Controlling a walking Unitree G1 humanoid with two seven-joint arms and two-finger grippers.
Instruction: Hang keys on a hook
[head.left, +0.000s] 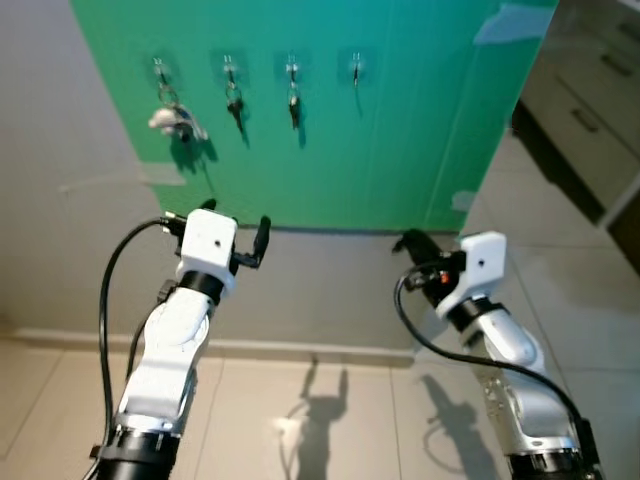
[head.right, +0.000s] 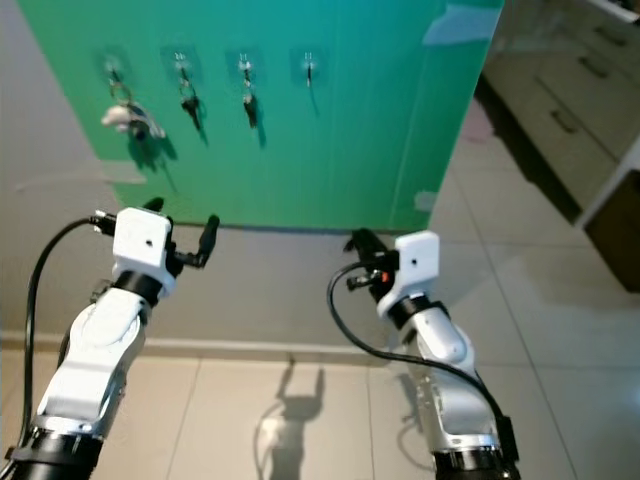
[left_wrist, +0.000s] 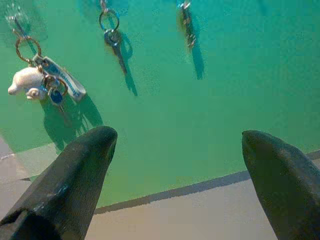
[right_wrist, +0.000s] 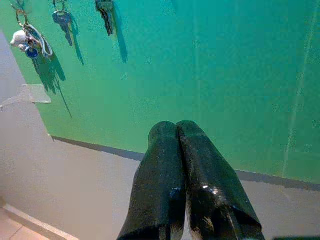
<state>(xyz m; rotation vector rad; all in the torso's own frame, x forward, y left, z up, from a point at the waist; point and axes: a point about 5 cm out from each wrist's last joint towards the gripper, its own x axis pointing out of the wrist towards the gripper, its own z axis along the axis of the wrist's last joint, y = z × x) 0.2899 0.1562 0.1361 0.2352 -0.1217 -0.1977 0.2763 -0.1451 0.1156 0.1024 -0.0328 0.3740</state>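
From my head cameras I count four hooks (head.left: 291, 68) in a row on the green board (head.left: 400, 130); three carry keys, the fourth hook (head.left: 355, 68) is bare. The first set, the key bunch (head.left: 172, 118), has a white charm. My left claw (head.left: 236, 232) is raised below the board, fingers spread wide, holding nothing. My right claw (head.left: 408, 241) is raised too.

Left wrist camera: three sets show, the third key (left_wrist: 187, 25) blurred and cut off.

Right wrist camera: my fingers (right_wrist: 165, 175) press together, empty.

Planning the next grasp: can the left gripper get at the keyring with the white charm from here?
Probably yes. The left gripper is open and empty, nothing between it and the white-charm keyring on its hook, though it hangs well above.
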